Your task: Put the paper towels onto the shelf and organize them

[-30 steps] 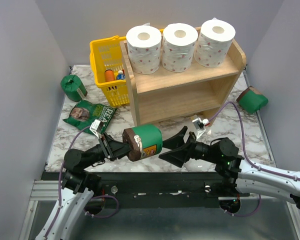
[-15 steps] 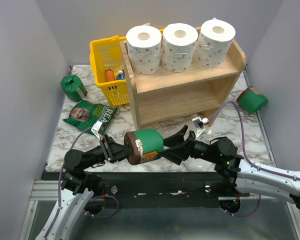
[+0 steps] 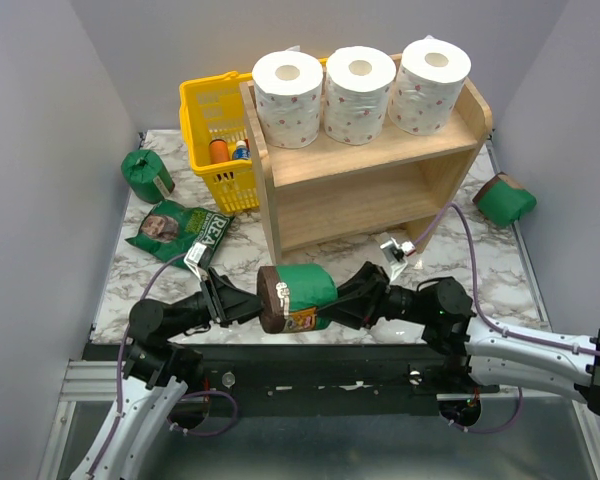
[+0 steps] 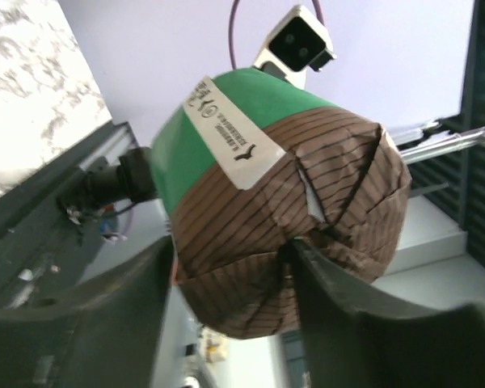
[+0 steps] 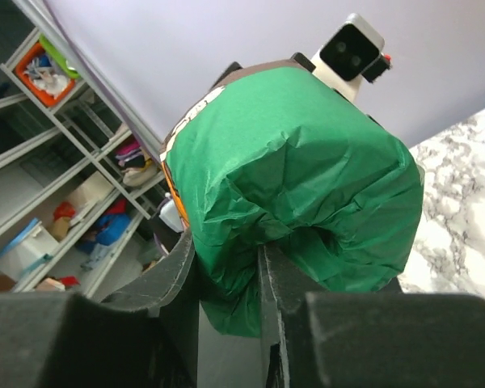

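Green roll (image 3: 300,290) hangs sideways between my two arms at the near edge of the table (image 3: 500,275), just in front of the shelf (image 3: 380,185). My right gripper (image 3: 338,297) is pinching the crumpled green end, fingers pressed tight into the wrap. My left gripper (image 3: 252,300) is at the brown end, one finger on either side. It is not squeezing but only flanking it. On the shelf's top tier, three white rolls (image 3: 359,80) stand upright in a row, side by side. One more green roll, the left roll (image 3: 145,173), lies at the table's left side. Another, the right roll (image 3: 505,200), lies to the right of the shelf. A yellow basket (image 3: 202,110) stands against the shelf's left side, with a green bag (image 3: 180,228) flat in front of it.
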Controlling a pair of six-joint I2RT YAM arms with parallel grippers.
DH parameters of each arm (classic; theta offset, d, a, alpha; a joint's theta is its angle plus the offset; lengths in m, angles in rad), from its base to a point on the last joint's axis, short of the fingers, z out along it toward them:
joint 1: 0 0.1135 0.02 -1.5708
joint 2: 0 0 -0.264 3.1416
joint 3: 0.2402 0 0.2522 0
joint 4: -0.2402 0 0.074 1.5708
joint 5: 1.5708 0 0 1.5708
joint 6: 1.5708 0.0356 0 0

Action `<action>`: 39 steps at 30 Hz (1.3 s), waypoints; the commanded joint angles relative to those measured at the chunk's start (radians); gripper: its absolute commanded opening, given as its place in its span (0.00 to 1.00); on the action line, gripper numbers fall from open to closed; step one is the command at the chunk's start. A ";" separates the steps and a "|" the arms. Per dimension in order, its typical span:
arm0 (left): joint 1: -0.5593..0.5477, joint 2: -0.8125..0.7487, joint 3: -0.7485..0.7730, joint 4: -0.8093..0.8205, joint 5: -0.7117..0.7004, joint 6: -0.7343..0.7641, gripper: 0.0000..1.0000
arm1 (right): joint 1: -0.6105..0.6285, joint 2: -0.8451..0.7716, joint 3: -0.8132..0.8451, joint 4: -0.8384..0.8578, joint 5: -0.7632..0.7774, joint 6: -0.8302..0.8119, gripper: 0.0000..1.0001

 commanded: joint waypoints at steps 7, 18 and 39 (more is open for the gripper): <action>0.001 0.133 0.148 -0.219 -0.075 0.307 0.99 | 0.004 -0.321 0.167 -0.605 0.172 -0.385 0.27; 0.001 0.316 0.374 -0.505 -0.296 0.686 0.99 | 0.006 -0.260 0.526 -1.269 0.589 -0.976 0.29; 0.001 0.224 0.534 -0.821 -0.877 1.056 0.99 | -0.086 0.065 0.824 -1.575 0.912 -1.514 0.36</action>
